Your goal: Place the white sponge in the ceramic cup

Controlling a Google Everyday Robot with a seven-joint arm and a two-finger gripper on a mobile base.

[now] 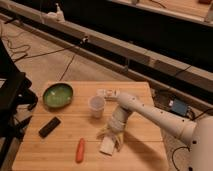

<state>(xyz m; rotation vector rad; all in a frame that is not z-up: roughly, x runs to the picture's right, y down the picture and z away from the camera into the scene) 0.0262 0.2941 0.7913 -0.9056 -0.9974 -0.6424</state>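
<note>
**Wooden tabletop: six objects and one gripper, ordered near to far**

Wood planks form the table [45,157], which bears one of each object. Nearest the viewer lie one orange carrot [80,150] and, just to its right, the one white sponge [107,146]: a small, flat, pale rectangular pad lying near the table's front edge, its long side pointing away from the viewer. The single gripper [112,139] hangs directly over the sponge's far end, at or very close to it. It is still open and closing, not yet clamped on the pad. The white arm [150,114] rises from it and runs off to the right. One black rectangular block [49,127] lies farther left. Behind the gripper stands the one ceramic cup [96,106], upright, plain white and handleless, with a shaded interior, set apart from the sponge. One green bowl [57,95] sits at far left, and one white boxy item [107,93] lies just behind the cup.
</note>
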